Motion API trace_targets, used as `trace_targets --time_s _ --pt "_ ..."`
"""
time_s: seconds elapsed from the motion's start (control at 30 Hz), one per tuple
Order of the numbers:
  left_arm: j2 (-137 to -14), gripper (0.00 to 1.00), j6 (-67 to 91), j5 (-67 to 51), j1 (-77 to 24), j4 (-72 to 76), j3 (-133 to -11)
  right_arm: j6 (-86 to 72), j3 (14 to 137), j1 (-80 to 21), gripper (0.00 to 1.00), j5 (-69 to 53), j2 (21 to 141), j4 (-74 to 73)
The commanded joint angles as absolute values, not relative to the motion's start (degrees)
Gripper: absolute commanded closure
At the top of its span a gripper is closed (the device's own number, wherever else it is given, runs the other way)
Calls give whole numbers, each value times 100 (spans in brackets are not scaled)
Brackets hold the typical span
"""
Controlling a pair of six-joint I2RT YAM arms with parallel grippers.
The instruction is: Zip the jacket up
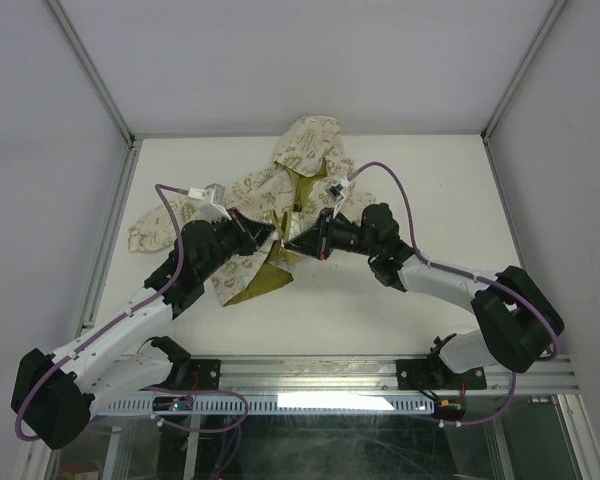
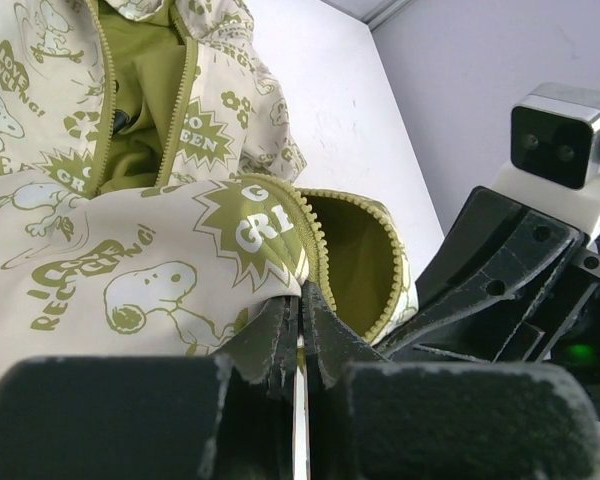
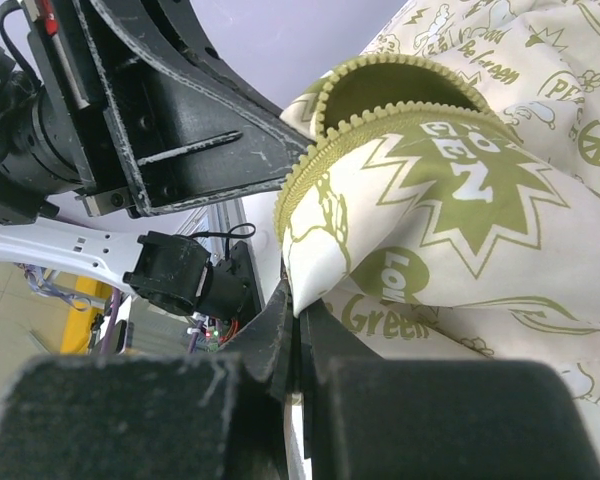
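Observation:
The cream jacket [image 1: 280, 190] with olive prints lies on the white table [image 1: 420, 190], hood at the far end and front open, showing the olive lining. My left gripper [image 1: 272, 238] and right gripper [image 1: 292, 243] meet tip to tip at its near hem. In the left wrist view my left gripper [image 2: 302, 302] is shut on a fold of the jacket [image 2: 130, 250] beside the toothed zipper band [image 2: 318, 240]. In the right wrist view my right gripper [image 3: 298, 306] is shut on a fold of the jacket [image 3: 460, 190] below the curled zipper band [image 3: 380, 120].
White walls with metal corner posts [image 1: 95, 75] enclose the table on three sides. An aluminium rail [image 1: 320, 375] carrying both arm bases runs along the near edge. The left arm's body [image 3: 170, 120] looms close to my right gripper.

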State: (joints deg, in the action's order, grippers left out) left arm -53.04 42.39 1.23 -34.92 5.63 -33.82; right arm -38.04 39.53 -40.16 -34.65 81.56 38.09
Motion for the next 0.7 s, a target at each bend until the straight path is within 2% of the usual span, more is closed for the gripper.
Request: trace_targets --time_s 0.0,0.67 --pt "-5292 100 4083 314 -3577 687 -3649 -3566 4100 -4093 100 -3197 7797 3810" --pt "-5334 100 4017 657 -3739 455 -3791 -3450 4075 -4146 100 -2859 7674 3546"
